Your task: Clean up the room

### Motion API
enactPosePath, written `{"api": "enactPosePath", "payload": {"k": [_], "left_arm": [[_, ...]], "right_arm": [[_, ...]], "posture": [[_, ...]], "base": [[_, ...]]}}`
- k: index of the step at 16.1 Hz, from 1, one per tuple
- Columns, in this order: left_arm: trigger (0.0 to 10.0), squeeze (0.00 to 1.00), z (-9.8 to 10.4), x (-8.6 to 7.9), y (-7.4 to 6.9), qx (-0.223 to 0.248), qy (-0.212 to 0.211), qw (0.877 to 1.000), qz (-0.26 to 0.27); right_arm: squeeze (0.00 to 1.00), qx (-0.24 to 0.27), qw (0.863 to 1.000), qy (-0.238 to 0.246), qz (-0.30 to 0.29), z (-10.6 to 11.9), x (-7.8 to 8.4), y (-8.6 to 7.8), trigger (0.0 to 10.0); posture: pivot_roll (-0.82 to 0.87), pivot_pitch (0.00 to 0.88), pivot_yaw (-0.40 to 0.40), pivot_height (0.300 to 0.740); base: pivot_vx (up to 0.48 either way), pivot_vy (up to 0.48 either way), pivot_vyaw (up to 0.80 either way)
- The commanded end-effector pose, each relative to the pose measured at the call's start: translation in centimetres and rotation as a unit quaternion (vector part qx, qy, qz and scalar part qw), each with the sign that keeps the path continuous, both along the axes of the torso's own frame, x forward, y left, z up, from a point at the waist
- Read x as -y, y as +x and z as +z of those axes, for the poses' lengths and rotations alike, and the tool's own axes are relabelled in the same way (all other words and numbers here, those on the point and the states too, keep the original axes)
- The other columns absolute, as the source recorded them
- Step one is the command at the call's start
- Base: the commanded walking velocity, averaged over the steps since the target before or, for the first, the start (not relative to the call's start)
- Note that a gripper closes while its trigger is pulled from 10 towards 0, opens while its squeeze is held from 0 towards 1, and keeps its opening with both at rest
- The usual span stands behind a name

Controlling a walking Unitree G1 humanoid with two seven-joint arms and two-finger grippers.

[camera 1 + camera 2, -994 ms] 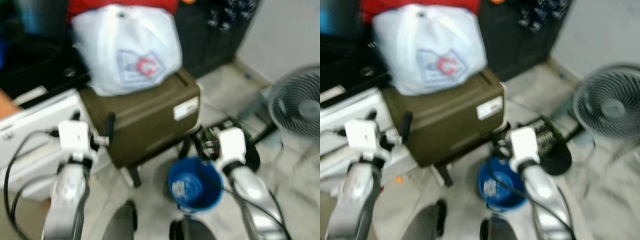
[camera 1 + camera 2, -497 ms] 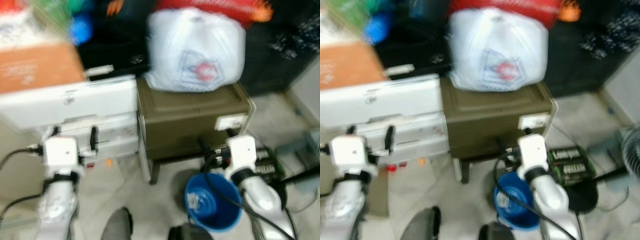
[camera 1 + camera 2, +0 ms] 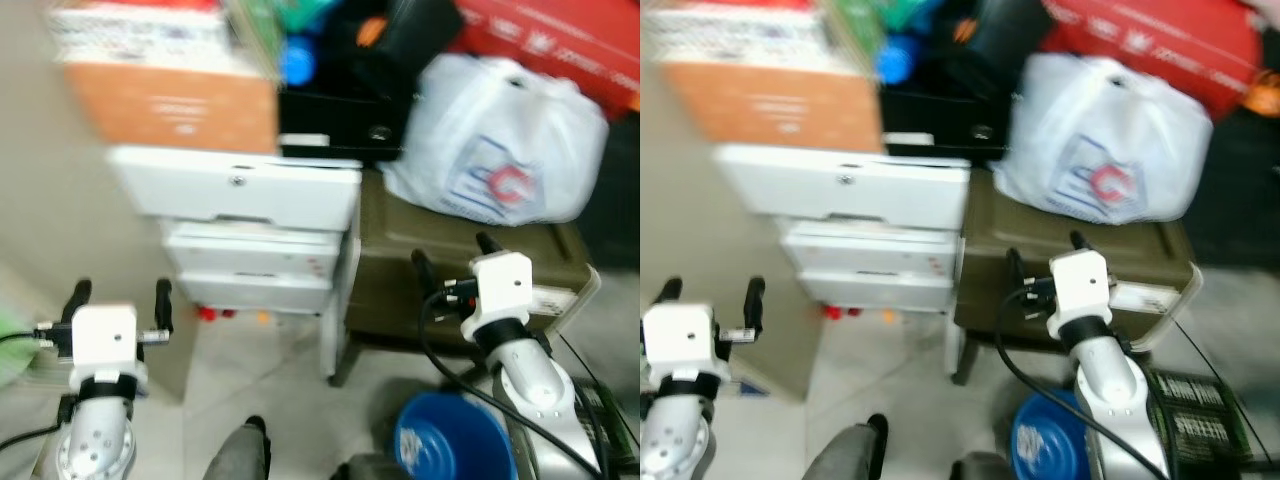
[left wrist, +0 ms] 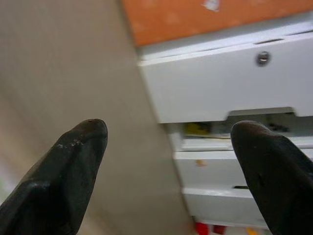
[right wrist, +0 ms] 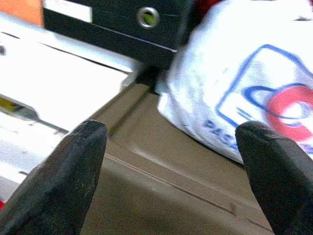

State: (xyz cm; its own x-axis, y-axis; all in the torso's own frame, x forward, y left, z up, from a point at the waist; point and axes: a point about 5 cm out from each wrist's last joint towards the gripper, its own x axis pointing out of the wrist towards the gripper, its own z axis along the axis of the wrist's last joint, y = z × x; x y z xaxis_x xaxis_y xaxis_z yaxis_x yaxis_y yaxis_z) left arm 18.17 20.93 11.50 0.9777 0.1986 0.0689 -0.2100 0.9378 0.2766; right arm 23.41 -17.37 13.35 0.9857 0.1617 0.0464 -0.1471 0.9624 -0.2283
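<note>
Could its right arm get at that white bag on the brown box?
Probably yes. The right end effector is open and raised before the brown box, with nothing between it and the white bag.

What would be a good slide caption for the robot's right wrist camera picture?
Open right gripper facing an olive storage box topped by a white plastic bag, beside white drawers.

Motion blur smears both head views, so print on the orange box (image 3: 175, 105) and white plastic bag (image 3: 500, 165) is unreadable, small red items (image 3: 208, 314) under the white drawer unit (image 3: 255, 235) are unidentifiable, and the blue bucket (image 3: 455, 455) is cut off.
</note>
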Motion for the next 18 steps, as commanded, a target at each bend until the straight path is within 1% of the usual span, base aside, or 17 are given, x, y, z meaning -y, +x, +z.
{"api": "enactPosePath", "payload": {"k": [1, 2, 5, 6, 8, 9, 11, 13, 14, 15, 16, 18], "left_arm": [[10.0, 0.00, -0.6, -0.3, -0.4, -0.013, 0.004, 1.000, 0.008], [10.0, 0.00, -0.7, -0.2, -0.2, -0.012, 0.004, 1.000, 0.007], [10.0, 0.00, -0.5, 0.1, 1.1, 0.001, 0.014, 1.000, 0.001], [10.0, 0.00, -0.2, 0.0, 1.7, 0.007, 0.017, 1.000, 0.004], [10.0, 0.00, -0.1, 0.0, 2.1, 0.010, 0.032, 0.999, 0.008], [10.0, 0.00, -0.1, 0.2, 2.3, 0.008, 0.032, 0.999, 0.006], [10.0, 0.00, -0.9, 0.7, 2.5, -0.004, 0.028, 1.000, -0.013], [10.0, 0.00, -0.8, 1.5, 3.5, -0.001, 0.028, 0.999, -0.038], [10.0, 0.00, -0.7, 1.6, 3.7, -0.001, 0.028, 0.999, -0.040], [10.0, 0.00, -0.7, 1.8, 4.0, 0.001, 0.027, 0.999, -0.046], [10.0, 0.00, -0.8, 1.9, 4.0, 0.001, 0.027, 0.999, -0.046], [10.0, 0.00, -0.7, 1.9, 3.9, 0.002, 0.028, 0.999, -0.044]], "right_arm": [[0.00, -0.012, 1.000, -0.004, -0.013, -0.5, 0.4, -0.2, 10.0], [0.00, -0.012, 1.000, -0.002, -0.013, -0.7, 0.1, -0.1, 10.0], [0.00, 0.000, 1.000, 0.003, -0.012, -0.5, -0.3, 0.8, 10.0], [0.00, 0.006, 1.000, 0.013, -0.023, -0.2, 0.0, 1.2, 10.0], [0.00, 0.013, 0.999, 0.011, -0.040, -0.2, 0.3, 1.5, 10.0], [0.00, 0.011, 0.999, 0.020, -0.048, -0.3, 0.2, 1.6, 10.0], [0.00, 0.009, 0.998, 0.028, -0.054, -0.7, -0.1, 1.2, 10.0], [0.00, 0.008, 0.997, 0.019, -0.073, -1.1, 0.0, 0.8, 10.0], [0.00, 0.008, 0.997, 0.017, -0.071, -1.2, 0.0, 0.7, 10.0], [0.00, 0.008, 0.998, 0.013, -0.067, -1.2, -0.1, 0.6, 10.0], [0.00, 0.009, 0.998, 0.005, -0.059, -1.2, -0.2, 0.7, 10.0], [0.00, 0.004, 0.999, 0.008, -0.047, -1.2, -0.3, 0.9, 10.0]], "posture": [[-0.01, 0.118, -0.087, 0.740], [0.00, 0.108, -0.085, 0.740], [0.00, 0.098, -0.075, 0.740], [0.00, 0.103, -0.073, 0.740], [0.02, 0.105, -0.061, 0.740], [0.02, 0.107, -0.059, 0.740], [-0.01, 0.105, -0.026, 0.740], [-0.03, 0.103, 0.000, 0.740], [-0.04, 0.102, 0.000, 0.740], [-0.04, 0.102, 0.000, 0.740], [-0.04, 0.101, -0.013, 0.740], [-0.02, 0.108, -0.035, 0.740]], "base": [[0.000, 0.000, 0.80], [0.000, 0.000, 0.80], [0.000, 0.000, 0.75], [0.000, 0.000, 0.00], [0.000, 0.000, 0.00], [0.000, 0.000, 0.00], [0.000, 0.000, 0.00], [0.000, 0.000, 0.00], [0.000, 0.000, 0.00], [0.000, 0.000, 0.80], [0.000, 0.000, 0.80], [0.000, 0.000, 0.80]]}}
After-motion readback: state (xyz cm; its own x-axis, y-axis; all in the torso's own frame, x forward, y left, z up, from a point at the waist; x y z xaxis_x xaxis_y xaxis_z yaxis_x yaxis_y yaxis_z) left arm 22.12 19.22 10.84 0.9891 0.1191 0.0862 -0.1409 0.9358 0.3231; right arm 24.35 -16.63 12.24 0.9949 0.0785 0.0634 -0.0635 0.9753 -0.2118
